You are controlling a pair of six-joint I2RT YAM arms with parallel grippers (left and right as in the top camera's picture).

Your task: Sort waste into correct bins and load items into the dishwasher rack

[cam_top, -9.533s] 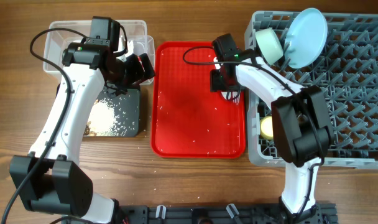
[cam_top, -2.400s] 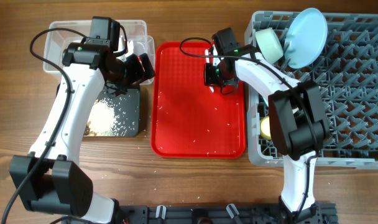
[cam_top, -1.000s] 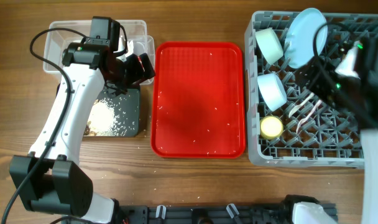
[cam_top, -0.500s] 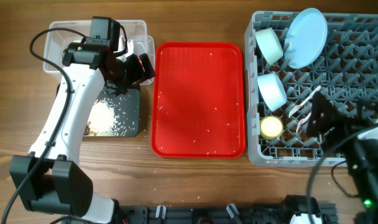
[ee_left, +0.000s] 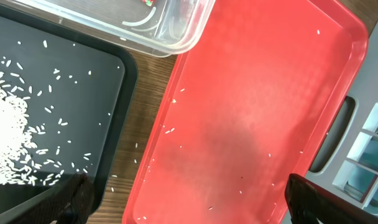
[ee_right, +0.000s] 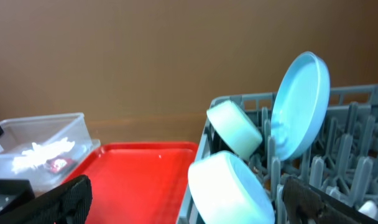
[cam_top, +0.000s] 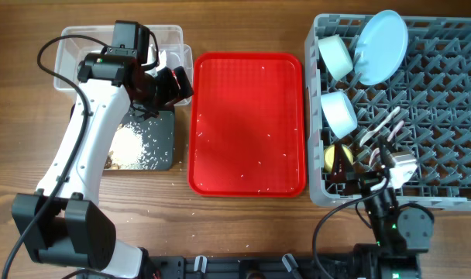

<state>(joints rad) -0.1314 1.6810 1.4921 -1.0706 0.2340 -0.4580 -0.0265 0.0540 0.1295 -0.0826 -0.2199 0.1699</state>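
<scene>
Two arms show from overhead. The left claw [cam_top: 173, 84] hangs over the near corner of the clear tub [cam_top: 73, 46], beside the black tray [cam_top: 164, 132] holding pale crumbly scraps [cam_top: 131, 147]. The red tray [cam_top: 247, 124] lies mid-worktop, bare but for crumbs. In the grey rack [cam_top: 445, 116] stand the blue plate [cam_top: 381, 46], upper bowl [cam_top: 335, 56], lower bowl [cam_top: 338, 112], white utensils [cam_top: 383, 128] and the yellow cup [cam_top: 328, 153], which is partly covered by the right claw [cam_top: 342, 167] at the rack's near-left corner.

From the left wrist, its dark fingers [ee_left: 77, 199] sit at the picture's lower corners, spread wide with nothing between them, above the black tray's edge and the red tray.

From the right wrist, its fingertips [ee_right: 64, 199] are likewise far apart and empty. Both bowls lean on their sides before the upright plate. A crumpled napkin [ee_right: 43, 149] and a small red packet [ee_right: 55, 163] lie in the tub.
</scene>
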